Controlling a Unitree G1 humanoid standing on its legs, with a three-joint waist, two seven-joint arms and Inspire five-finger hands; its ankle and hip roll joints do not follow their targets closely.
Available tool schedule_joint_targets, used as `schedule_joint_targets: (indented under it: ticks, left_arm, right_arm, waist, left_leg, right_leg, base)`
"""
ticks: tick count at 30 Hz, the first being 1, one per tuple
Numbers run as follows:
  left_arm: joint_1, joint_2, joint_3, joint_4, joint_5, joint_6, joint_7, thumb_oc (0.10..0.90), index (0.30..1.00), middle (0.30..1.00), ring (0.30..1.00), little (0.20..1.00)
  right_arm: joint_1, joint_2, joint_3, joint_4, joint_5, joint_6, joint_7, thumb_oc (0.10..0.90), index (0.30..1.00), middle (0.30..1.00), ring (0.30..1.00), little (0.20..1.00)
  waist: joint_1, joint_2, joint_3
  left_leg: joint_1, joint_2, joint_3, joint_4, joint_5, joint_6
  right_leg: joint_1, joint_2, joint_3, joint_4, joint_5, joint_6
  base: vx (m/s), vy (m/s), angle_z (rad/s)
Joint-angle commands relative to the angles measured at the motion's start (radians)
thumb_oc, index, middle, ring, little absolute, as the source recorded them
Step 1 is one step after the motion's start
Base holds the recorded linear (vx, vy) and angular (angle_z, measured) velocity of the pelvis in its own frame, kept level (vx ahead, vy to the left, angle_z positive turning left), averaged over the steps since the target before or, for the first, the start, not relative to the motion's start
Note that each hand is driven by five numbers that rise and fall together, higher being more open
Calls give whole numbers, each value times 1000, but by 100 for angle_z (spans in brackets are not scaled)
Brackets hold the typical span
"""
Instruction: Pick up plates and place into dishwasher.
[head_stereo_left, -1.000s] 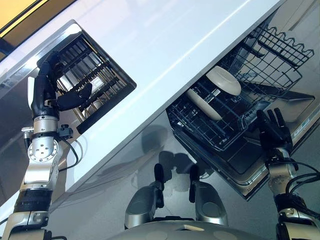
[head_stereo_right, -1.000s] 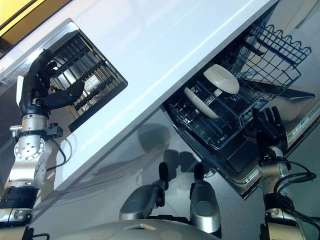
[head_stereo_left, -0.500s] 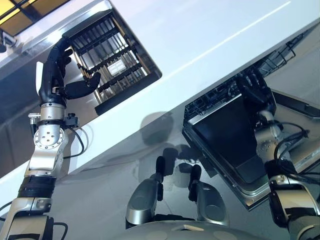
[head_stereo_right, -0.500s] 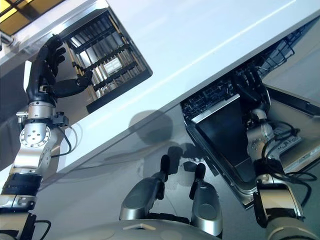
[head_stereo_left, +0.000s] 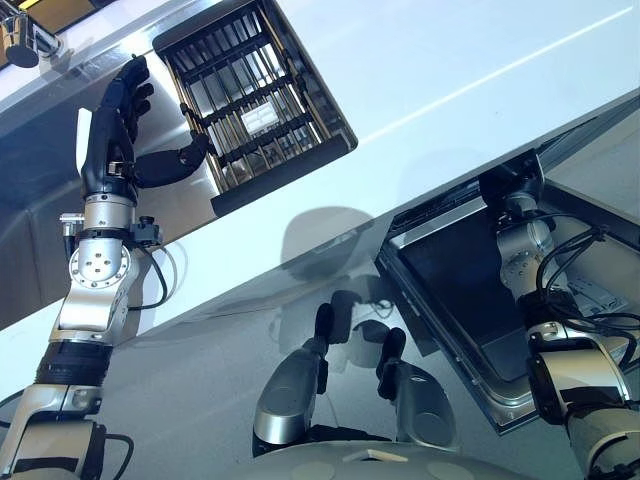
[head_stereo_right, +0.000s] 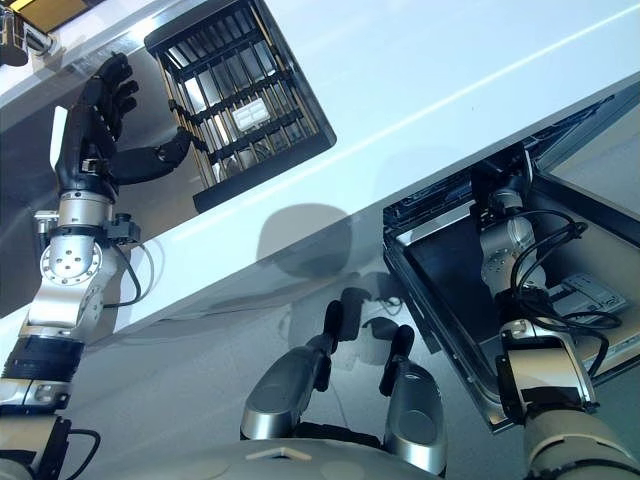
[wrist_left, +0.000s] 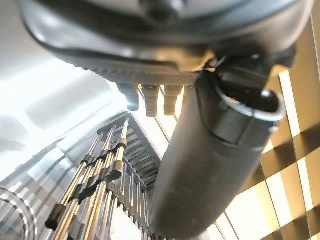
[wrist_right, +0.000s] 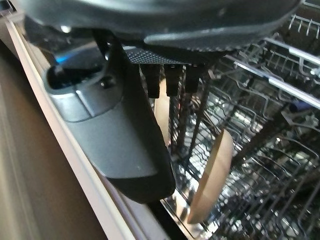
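Two beige plates stand on edge in the dishwasher's wire basket (wrist_right: 272, 150): the nearer plate (wrist_right: 210, 185) just past my right hand's fingers, the other plate (wrist_right: 161, 116) partly behind its thumb. My right hand (wrist_right: 125, 140) reaches under the counter edge into the dishwasher, open, with straight fingers holding nothing. My left hand (head_stereo_left: 112, 140) is raised at the far left beside the black dish rack (head_stereo_left: 255, 100) on the counter, open, thumb pointing towards the rack. No plate stands in that rack.
The dishwasher door (head_stereo_left: 455, 290) lies open and low at the right, its dark inner face bare. The white counter (head_stereo_left: 440, 90) runs diagonally across the view. A steel sink surface (head_stereo_left: 40, 190) and a tap (head_stereo_left: 20, 40) lie at the far left.
The camera has swung. The basket with the plates, drawn out over the door a second ago, now sits under the counter, with my right hand following it in. My left hand stays open by the rack.
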Motion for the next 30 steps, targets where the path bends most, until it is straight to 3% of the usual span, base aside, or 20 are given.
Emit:
schedule_joint_targets:
  ticks: [1, 10, 20, 30]
  left_arm:
    - [-37, 88, 42, -105, -9, -121, 25, 800, 900, 900, 900, 900]
    - [-19, 76, 71, -117, -3, -140, 8, 800, 900, 900, 900, 900]
    - [48, 54, 136, -108, -9, -126, -10, 800, 900, 900, 900, 900]
    - [45, 54, 146, -48, -19, -113, 2, 800, 900, 900, 900, 900]
  right_arm:
    - [-42, -34, -23, -125, -75, -171, -60, 800, 900, 900, 900, 900]
    - [139, -46, -110, -228, -190, -227, -176, 800, 900, 900, 900, 900]
    - [371, -60, -280, -301, -251, -188, -256, 800, 900, 900, 900, 900]
    - [454, -60, -378, -233, -294, -182, -442, 800, 900, 900, 900, 900]
  waist:
    - [-24, -45, -55]
    - [-79, -75, -88]
    - [-140, -104, -155]
    - [-180, -106, -158]
  left_leg:
    - [6, -93, 62, 103, -148, 62]
    - [61, -89, 92, 79, -171, 76]
    - [163, -76, 134, -39, -152, 78]
    - [176, -77, 189, -8, -188, 91]
  right_leg:
    - [-2, 15, 61, 1, 2, 20]
    - [34, 28, 106, -24, 11, 39]
    - [89, 53, 158, -87, 44, 81]
    - [92, 52, 197, -78, 41, 94]
  base:
    - [-19, 13, -4]
    - [-38, 0, -18]
    - [-26, -13, -28]
    - [-52, -7, -21]
